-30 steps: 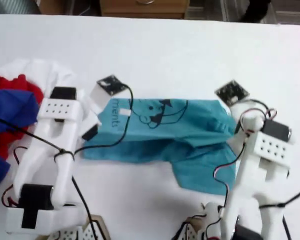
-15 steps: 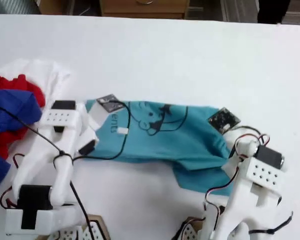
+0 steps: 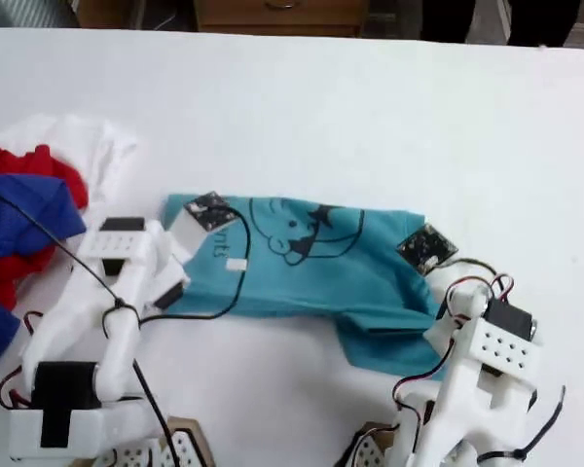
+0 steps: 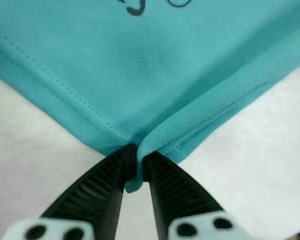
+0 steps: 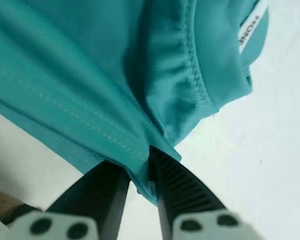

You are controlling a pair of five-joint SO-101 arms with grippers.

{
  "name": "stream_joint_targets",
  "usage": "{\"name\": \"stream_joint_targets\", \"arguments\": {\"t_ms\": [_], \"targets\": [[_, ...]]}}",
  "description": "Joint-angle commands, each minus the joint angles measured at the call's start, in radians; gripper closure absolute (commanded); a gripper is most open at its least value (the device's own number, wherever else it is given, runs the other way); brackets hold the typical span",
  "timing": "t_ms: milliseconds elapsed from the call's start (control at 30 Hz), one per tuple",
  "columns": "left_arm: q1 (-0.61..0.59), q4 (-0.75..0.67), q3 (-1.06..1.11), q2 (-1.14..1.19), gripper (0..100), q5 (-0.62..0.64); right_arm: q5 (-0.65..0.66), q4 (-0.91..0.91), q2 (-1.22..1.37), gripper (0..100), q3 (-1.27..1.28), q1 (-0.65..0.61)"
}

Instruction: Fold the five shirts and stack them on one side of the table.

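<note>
A teal shirt (image 3: pixel 302 263) with a dark cartoon print lies folded lengthwise across the middle of the white table (image 3: pixel 321 107). My left gripper (image 4: pixel 135 167) is shut on the teal shirt's (image 4: pixel 140 65) hem corner at its left end (image 3: pixel 190 233). My right gripper (image 5: pixel 140 175) is shut on the teal shirt's (image 5: pixel 115 65) edge near the collar, at its right end (image 3: pixel 423 255). A sleeve flap (image 3: pixel 384 341) sticks out toward the near edge. A pile of red, blue and white shirts (image 3: pixel 29 214) lies at the left side.
Both white arms (image 3: pixel 88 321) (image 3: pixel 477 379) stand at the near edge with cables trailing over the shirt. A wooden cabinet (image 3: pixel 282 15) stands beyond the far edge.
Both grippers have drawn the teal shirt's ends slightly toward the near side. Both arms pulled back toward the near edge.
</note>
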Motion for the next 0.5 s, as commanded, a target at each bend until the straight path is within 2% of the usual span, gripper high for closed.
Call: {"name": "stream_joint_targets", "arguments": {"t_ms": [0, 67, 133, 300, 467], "targets": [[-0.015, 0.002, 0.002, -0.038, 93, -0.002, 0.006, -0.012, -0.027, 97.7, 0.008, 0.012], [-0.015, 0.029, -0.004, -0.041, 87, -0.003, 0.006, -0.007, -0.027, 97.0, 0.008, 0.012], [-0.015, 0.060, -0.027, -0.041, 82, -0.005, 0.006, 0.021, -0.035, 92.0, 0.005, 0.012], [-0.017, 0.186, -0.159, -0.041, 83, -0.005, 0.034, 0.091, -0.036, 76.2, -0.029, 0.012], [-0.017, 0.313, -0.377, -0.041, 83, -0.002, 0.020, 0.177, -0.036, 77.6, -0.155, 0.012]]}}
